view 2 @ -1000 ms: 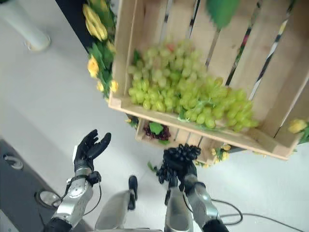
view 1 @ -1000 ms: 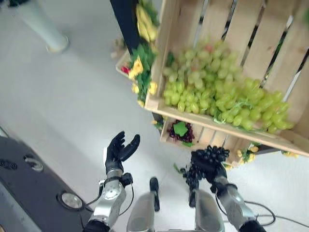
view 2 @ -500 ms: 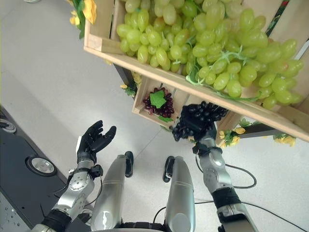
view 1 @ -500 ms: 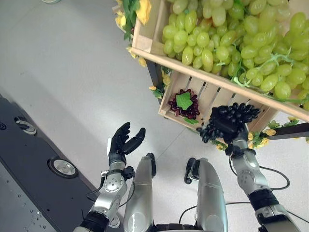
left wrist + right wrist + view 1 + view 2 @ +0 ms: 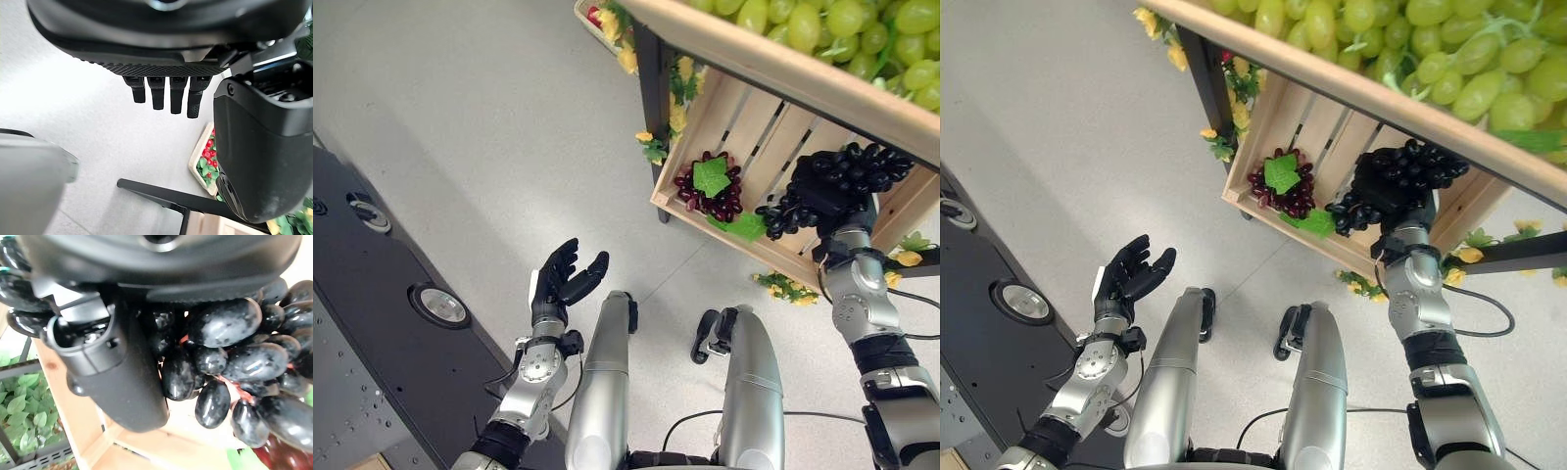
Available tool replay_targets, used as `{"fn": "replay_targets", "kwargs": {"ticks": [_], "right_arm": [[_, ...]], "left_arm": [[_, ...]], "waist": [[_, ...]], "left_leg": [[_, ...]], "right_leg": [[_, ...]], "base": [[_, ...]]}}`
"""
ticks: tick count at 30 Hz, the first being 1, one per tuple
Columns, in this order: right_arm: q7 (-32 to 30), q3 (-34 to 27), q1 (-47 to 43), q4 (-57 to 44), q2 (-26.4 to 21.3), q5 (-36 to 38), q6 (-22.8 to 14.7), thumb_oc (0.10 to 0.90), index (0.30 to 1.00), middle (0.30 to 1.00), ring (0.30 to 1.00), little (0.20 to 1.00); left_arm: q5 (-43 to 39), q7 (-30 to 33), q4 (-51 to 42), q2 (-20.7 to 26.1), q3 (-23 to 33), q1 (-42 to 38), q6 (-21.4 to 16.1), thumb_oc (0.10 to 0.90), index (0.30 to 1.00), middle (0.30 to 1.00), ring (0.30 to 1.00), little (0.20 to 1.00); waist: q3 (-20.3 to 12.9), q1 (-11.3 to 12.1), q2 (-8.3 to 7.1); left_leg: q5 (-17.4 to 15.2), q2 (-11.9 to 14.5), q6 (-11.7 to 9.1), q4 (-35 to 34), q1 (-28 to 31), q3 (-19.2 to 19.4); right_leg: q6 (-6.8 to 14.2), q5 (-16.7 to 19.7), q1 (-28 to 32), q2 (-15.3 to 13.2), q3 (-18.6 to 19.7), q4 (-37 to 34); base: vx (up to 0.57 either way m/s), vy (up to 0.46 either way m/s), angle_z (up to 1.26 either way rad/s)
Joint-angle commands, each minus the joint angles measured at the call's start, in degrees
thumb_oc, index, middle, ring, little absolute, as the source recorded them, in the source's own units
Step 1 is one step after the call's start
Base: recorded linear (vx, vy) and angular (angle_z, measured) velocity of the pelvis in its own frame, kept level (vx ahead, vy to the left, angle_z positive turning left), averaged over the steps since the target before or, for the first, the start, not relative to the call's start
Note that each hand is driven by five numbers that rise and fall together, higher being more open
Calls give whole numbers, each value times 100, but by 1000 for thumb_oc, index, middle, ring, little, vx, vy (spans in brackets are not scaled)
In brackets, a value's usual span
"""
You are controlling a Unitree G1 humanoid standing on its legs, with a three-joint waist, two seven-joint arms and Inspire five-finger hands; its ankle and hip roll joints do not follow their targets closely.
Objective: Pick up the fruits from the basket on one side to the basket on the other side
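Under the upper wooden crate, which is brimming with green grapes behind its front edge, the lower crate is sitting open toward the robot, its near rim raised above the floor. Wide bare floor is stretching away from that crate. Inside it, a red grape bunch with a green leaf is lying near one corner. The right robot hand is curling round a black grape bunch, holding it over the lower crate's rim. The left robot hand is hovering well apart from the crate, fingers spread, holding nothing.
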Motion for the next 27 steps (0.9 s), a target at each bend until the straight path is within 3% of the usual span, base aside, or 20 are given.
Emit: {"fn": "replay_targets", "kwargs": {"ticks": [1,6,12,13,21,27], "right_arm": [[-392,-211,-879,-119,-950,-645,-301,400,300,300,300,300],[-655,345,-1221,507,-1414,-1352,236,400,300,300,300,300],[-670,848,-1523,994,-1575,-1757,658,400,300,300,300,300],[-672,930,-1566,1024,-1587,-1837,781,800,900,900,900,900],[-572,1274,-1671,1388,-1577,-2052,1233,800,900,900,900,900],[-693,1229,-1694,1540,-1518,-2041,1307,800,900,900,900,900]], "left_arm": [[-22,24,-872,344,-13,-75,-359,800,900,900,900,900],[11,9,-933,513,-25,-26,-414,800,900,900,900,900],[-21,27,-879,599,-42,-53,-539,800,900,900,900,900],[-28,32,-884,604,-41,-61,-539,800,900,900,900,900],[0,78,-902,621,-98,-115,-509,800,900,900,900,900],[-11,96,-929,630,-105,-122,-499,800,900,900,900,900]], "waist": [[-87,150,-10],[-83,267,-60],[-83,309,-59],[-83,314,-62],[-83,326,-102],[-83,308,-73]], "left_leg": [[-597,-315,866,519,123,509],[-517,-317,865,463,75,435],[-486,-310,876,401,58,418],[-486,-302,871,384,67,420],[-494,-232,874,226,245,430],[-489,-215,880,140,318,455]], "right_leg": [[-286,699,224,117,24,-374],[-278,819,233,80,-82,-468],[-275,871,217,66,-138,-511],[-274,868,221,65,-143,-517],[-250,902,382,74,-197,-662],[-252,895,414,81,-193,-703]], "base": [[-19,-50,12],[-22,-26,10],[-23,-5,4],[-20,2,4],[0,0,0],[0,0,0]]}}
